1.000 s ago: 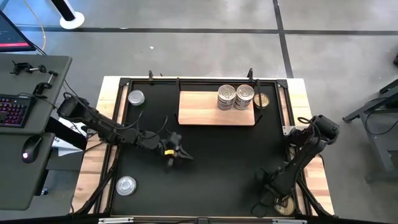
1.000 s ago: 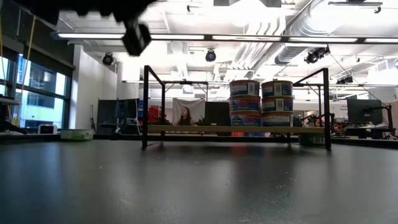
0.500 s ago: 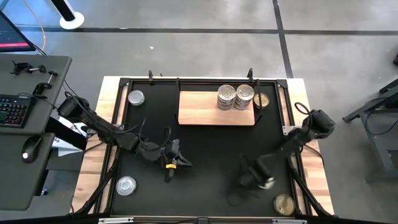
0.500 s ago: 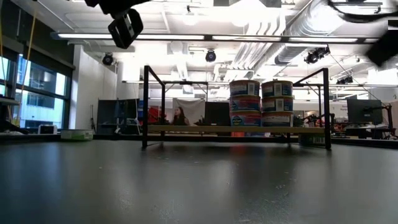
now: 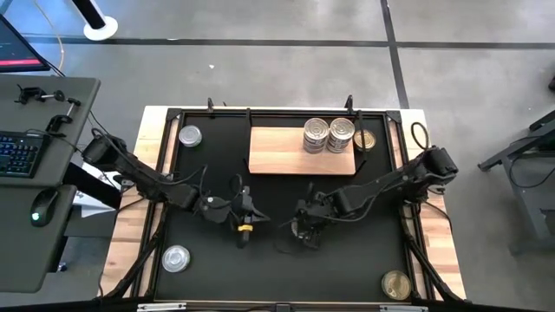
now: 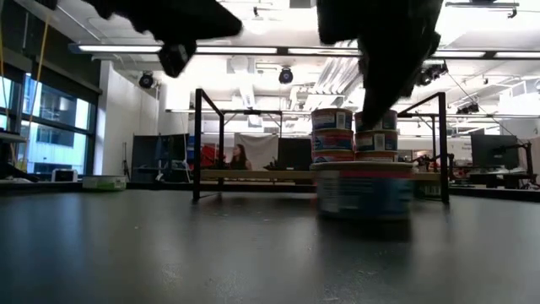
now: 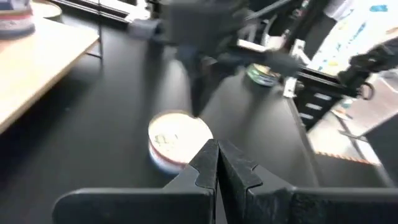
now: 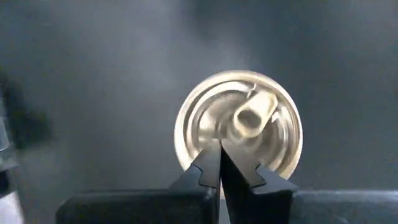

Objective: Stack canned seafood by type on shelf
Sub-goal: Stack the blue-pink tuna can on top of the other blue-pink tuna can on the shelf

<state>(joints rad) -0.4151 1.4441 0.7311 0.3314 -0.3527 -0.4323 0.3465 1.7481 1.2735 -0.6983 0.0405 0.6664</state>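
The counter (image 5: 147,225) of pale wood carries a large black mat (image 5: 286,260) that covers most of its top. At the far side of the mat stands the shelf (image 5: 277,152), a light-wood board on a dark frame, with two stacks of tins (image 5: 329,135) side by side at its right end; the low view shows them several tins high. One gold-lidded tin (image 5: 365,140) lies just right of the stacks, at the shelf's edge as far as the overhead view lets one judge. Both arms reach toward the middle of the mat. The right claw (image 5: 305,230) hangs there with its fingers pressed together, holding a silver pull-tab tin (image 8: 239,134) by its rim just above the mat. The left claw (image 5: 245,222) is just beside it to the left, fingers likewise closed but empty. Three other tins lie well apart: a silver one (image 5: 189,136) at the far left corner, another (image 5: 176,257) at the near left, and a gold one (image 5: 396,284) at the near right.
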